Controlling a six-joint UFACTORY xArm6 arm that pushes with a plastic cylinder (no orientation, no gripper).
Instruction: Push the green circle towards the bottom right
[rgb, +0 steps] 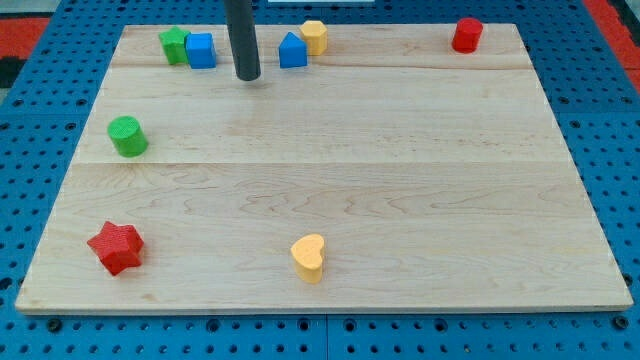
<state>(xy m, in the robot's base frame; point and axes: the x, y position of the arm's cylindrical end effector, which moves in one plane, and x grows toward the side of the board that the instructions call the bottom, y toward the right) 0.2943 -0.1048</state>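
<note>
Green circle (127, 136) at counter's (350, 180) left edge, mid-height. My tip (248, 77) near view's top, well apart, up and right of circle. No pincer fitted: bare rod, nothing to spread or pinch. Judgement: tip needed at circle's upper-left before pushing.

The scene is seen through one camera only, so nothing is shared with a second view. The wooden board (330, 180) is looked down on from above and from its near edge, at a slant — the far edge appears shorter than the near one. Almost the whole board is taken in, with the blue pegboard (610, 120) framing it — a middling distance.
</note>
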